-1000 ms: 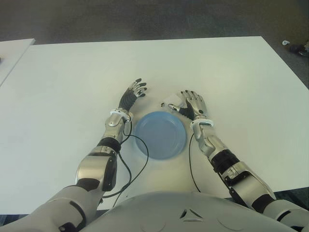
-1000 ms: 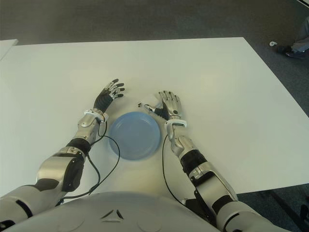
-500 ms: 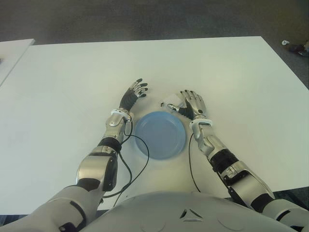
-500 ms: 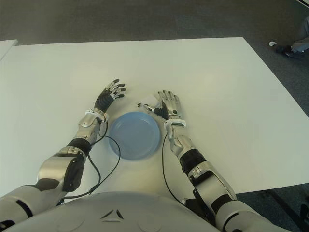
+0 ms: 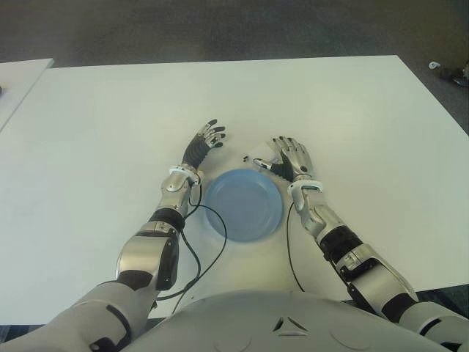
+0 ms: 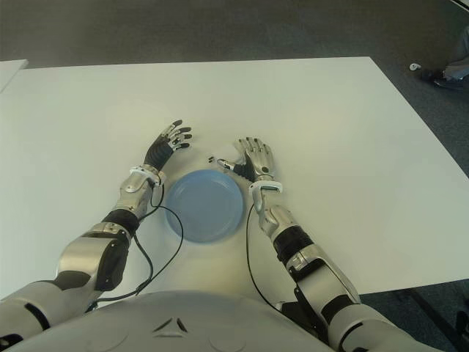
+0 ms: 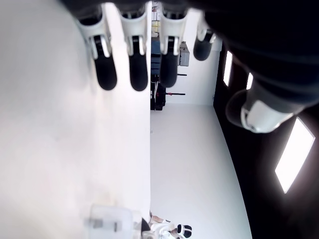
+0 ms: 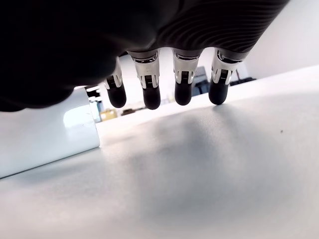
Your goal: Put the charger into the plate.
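Observation:
The charger (image 5: 257,156) is a small white block with a dark plug end. It lies on the white table (image 5: 344,125) just past the far right rim of the blue plate (image 5: 244,205), which holds nothing. My right hand (image 5: 292,157) lies flat and open directly right of the charger, thumb toward it. In the right wrist view the fingertips (image 8: 151,99) stretch out straight over the table, and the charger (image 8: 47,132) stands beside the thumb side, ungrasped. My left hand (image 5: 204,144) shows open with spread fingers, off the plate's far left rim.
A black cable (image 5: 214,233) loops from my left forearm across the table by the plate's near left rim. Another white table (image 5: 18,81) stands at the far left. The table's right edge drops to dark floor with small items (image 5: 448,70) on it.
My right hand has stayed in place, and the charger has hardly shifted. The left hand and the plate have hardly moved.

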Controlling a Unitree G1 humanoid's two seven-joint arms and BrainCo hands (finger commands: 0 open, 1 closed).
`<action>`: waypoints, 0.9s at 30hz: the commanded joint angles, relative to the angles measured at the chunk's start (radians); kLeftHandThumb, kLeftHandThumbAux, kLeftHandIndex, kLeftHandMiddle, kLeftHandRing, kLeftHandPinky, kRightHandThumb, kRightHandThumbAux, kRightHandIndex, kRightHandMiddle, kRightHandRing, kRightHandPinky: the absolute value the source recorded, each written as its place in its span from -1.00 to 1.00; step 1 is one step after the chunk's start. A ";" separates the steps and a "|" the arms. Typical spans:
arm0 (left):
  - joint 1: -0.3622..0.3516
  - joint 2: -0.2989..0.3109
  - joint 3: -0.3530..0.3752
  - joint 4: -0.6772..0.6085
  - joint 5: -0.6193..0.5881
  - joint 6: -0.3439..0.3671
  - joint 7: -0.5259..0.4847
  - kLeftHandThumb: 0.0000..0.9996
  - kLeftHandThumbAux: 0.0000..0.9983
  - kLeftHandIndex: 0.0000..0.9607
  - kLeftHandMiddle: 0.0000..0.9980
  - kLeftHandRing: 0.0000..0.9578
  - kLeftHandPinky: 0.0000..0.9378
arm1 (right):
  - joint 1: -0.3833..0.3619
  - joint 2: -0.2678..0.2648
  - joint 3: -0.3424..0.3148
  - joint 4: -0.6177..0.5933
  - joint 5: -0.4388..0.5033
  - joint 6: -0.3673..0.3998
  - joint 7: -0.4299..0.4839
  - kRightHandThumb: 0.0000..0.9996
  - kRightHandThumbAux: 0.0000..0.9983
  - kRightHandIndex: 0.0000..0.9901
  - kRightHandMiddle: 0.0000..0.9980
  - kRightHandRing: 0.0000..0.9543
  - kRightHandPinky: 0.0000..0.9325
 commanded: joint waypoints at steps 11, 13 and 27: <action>0.038 0.005 -0.004 0.037 0.019 0.046 -0.001 -1.00 -0.05 -0.92 -0.62 -0.55 -0.47 | 0.014 -0.022 0.009 0.091 0.003 -0.002 0.004 -0.35 -0.80 -1.00 -1.00 -1.00 -1.00; 0.038 0.005 -0.004 0.037 0.019 0.046 -0.002 -1.00 -0.04 -0.91 -0.62 -0.55 -0.47 | 0.012 -0.023 0.007 0.094 0.005 -0.003 0.002 -0.35 -0.80 -1.00 -1.00 -1.00 -1.00; 0.044 0.007 -0.001 0.035 0.016 0.037 -0.009 -1.00 -0.02 -0.93 -0.63 -0.57 -0.52 | 0.012 -0.050 -0.018 0.082 0.019 -0.003 0.013 -0.33 -0.79 -1.00 -1.00 -1.00 -1.00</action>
